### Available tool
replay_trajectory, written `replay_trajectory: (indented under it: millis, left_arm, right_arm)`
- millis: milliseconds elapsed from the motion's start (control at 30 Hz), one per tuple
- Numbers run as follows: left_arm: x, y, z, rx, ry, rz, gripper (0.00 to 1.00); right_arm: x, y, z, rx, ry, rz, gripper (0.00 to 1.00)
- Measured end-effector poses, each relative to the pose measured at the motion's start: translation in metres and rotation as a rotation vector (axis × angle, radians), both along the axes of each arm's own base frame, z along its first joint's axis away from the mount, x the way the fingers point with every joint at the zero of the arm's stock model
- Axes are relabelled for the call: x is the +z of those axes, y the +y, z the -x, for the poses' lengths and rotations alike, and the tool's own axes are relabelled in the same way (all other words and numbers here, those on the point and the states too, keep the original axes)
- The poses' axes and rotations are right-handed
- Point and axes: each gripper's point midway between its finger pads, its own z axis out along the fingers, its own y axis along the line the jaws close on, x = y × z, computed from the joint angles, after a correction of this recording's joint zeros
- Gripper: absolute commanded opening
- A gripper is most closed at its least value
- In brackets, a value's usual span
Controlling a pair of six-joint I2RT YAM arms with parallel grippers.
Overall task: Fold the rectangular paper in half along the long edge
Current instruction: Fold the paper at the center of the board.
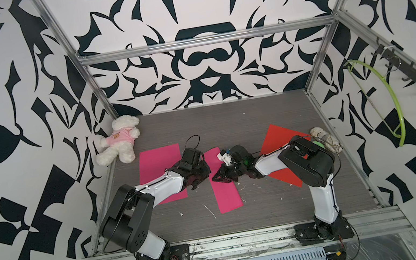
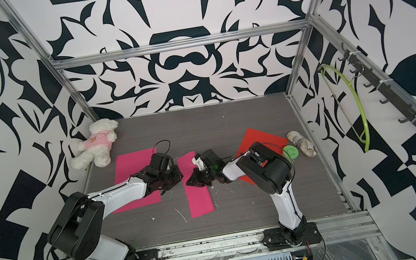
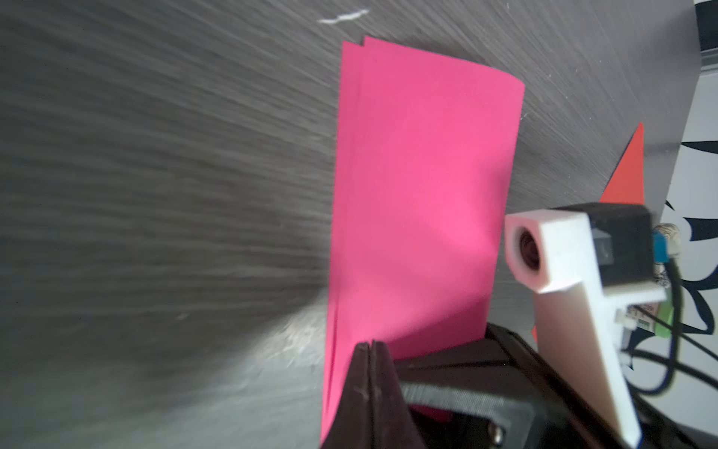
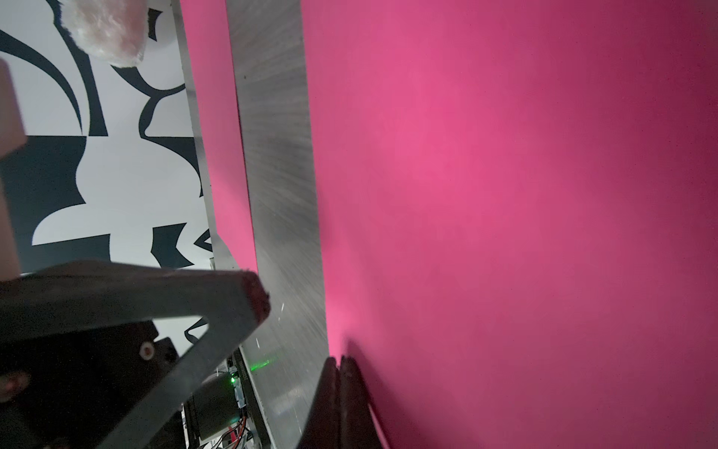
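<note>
Paper (image 3: 419, 194): pink, lying flat at the middle of the tabletop (image 1: 228, 121) between the two arms. It is already doubled into a narrow strip (two layers, their edges slightly offset at one end).

Left hand (image 3: 368, 350): jaws pressed together with nothing between them, tip at the strip's long edge. Whether it bears on the paper cannot be told.

Right hand (image 4: 338, 363): jaws likewise closed and empty, reaching across the strip to the same long edge, near the left hand.

Pink sheet (image 1: 161, 172): unfolded, just beside the strip, partly under the left arm.

Red sheet (image 1: 282, 141): under the right arm.

Green lid (image 2: 290, 152): near the red sheet's corner.

Teddy bear (image 1: 118, 140): white with a pink shirt, at the far left corner.

Hanger (image 1: 389, 102): green, on the right side rail.
</note>
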Motion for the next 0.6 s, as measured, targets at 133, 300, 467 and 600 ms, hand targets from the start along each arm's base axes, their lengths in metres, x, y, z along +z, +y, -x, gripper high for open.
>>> replay_trajectory:
  millis: [133,300,467,600]
  left_arm:
    - [-0.016,-0.007,0.0,-0.01,0.041,0.019,0.0]
    - [-0.022,-0.018,-0.002,-0.034,0.056,0.064,0.0]
    - [-0.024,-0.021,-0.003,-0.067,0.051,0.061,0.0]
    - [-0.025,-0.02,-0.005,-0.098,0.036,0.049,0.0]
  right_arm:
    - [0.0,0.0,0.0,0.0,0.0,0.0,0.0]
    - [0.0,0.0,-0.001,-0.002,-0.002,0.001,0.0]
    - [0.001,-0.002,-0.003,-0.018,-0.012,0.011,0.0]
    - [0.001,-0.01,-0.003,-0.051,-0.019,0.042,0.0]
